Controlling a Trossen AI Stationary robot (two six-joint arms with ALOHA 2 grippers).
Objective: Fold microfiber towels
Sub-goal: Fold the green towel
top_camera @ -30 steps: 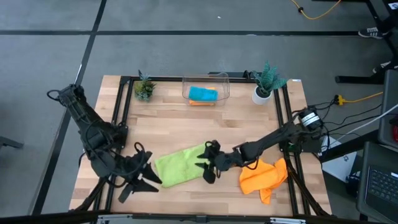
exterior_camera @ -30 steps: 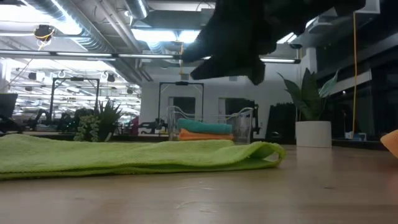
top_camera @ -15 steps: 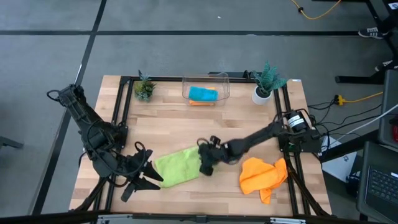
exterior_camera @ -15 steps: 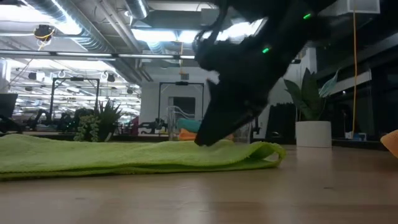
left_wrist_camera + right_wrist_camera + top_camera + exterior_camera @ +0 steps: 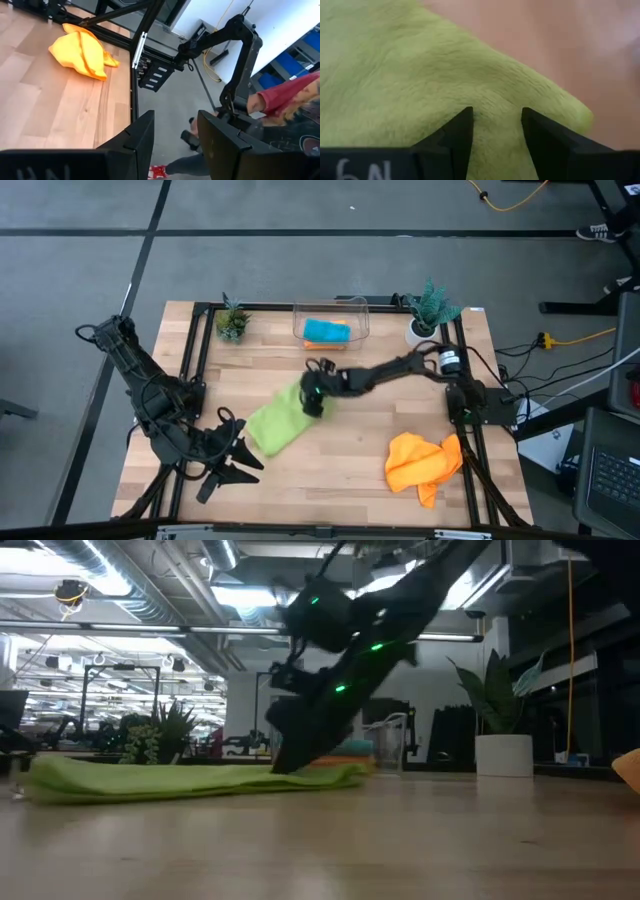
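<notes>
Right pincer (image 5: pixel 312 402) pressed down on far corner of green towel (image 5: pixel 275 423) mid-table, left pincer (image 5: pixel 232 463) parted at near left edge, orange towel (image 5: pixel 425 462) crumpled near right edge, bare table (image 5: pixel 350 450) between.

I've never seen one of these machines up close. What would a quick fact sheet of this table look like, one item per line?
right end effector: on the far end of the lime green towel, fingers pressed into the cloth
left end effector: open, at the near left corner
orange towel: crumpled, near right
clear bin: at the far edge, holds a teal towel lying on an orange one
plants: two small pots, one at each far corner
</notes>
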